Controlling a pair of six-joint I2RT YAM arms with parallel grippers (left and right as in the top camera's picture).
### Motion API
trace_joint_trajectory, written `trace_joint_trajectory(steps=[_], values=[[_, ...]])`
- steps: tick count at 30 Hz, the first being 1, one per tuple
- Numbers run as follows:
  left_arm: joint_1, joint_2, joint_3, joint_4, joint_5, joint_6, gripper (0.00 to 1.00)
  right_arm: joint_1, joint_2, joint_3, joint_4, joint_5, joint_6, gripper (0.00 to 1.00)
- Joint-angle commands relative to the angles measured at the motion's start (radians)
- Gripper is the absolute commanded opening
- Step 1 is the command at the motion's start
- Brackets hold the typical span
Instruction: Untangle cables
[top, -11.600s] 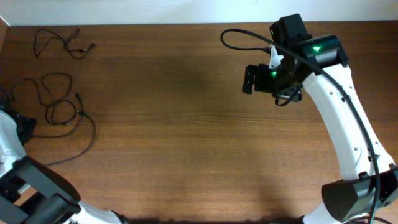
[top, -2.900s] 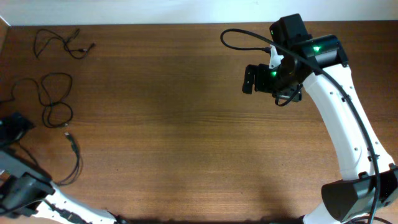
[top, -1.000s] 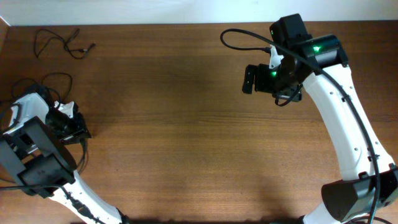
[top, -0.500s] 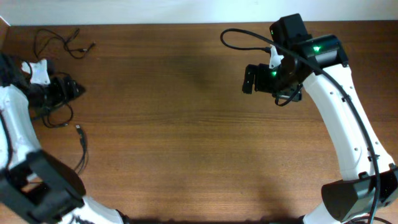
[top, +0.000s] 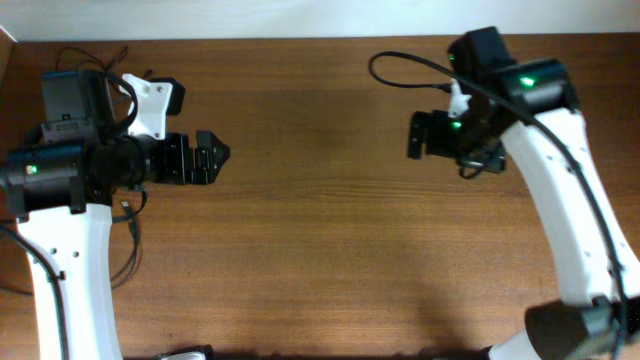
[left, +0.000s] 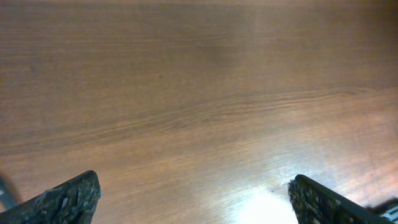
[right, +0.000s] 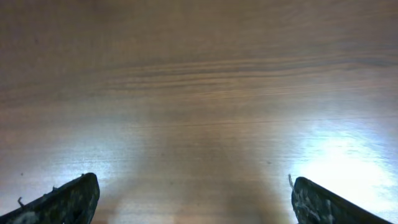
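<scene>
Most of the cables lie hidden under my left arm at the table's left side. One thin black cord trails out below the arm, curving toward the front, and a bit of another cord shows at the back left. My left gripper points right over bare wood, open and empty. The left wrist view shows only wood between its fingertips. My right gripper hangs open and empty over the table's back right. In the right wrist view, bare wood fills the gap between its fingertips.
The wooden table runs wide between the two arms. A thick black arm cable loops off the right arm's wrist. The table's back edge meets a white wall.
My left arm has swung up and rightward from the left edge, covering the cables. Its gripper has stayed wide open. The right arm has shifted slightly to the right.
</scene>
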Motion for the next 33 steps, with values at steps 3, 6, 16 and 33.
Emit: trace_joint_trajectory(steps=[3,6,16,33], values=[[-0.003,-0.008,0.016,-0.002,-0.053,0.005,0.99,0.023,-0.297,0.013,-0.070,0.080,-0.006,0.99],[-0.003,-0.008,0.016,-0.002,-0.053,0.005,0.99,0.055,-0.445,0.013,-0.119,0.127,-0.006,0.98],[-0.003,-0.008,0.016,-0.002,-0.053,0.005,0.99,0.055,-0.752,-0.108,-0.172,0.151,-0.007,0.98],[-0.003,-0.008,0.016,-0.002,-0.053,0.005,0.99,0.053,-0.766,-0.110,-0.174,0.151,-0.007,0.98]])
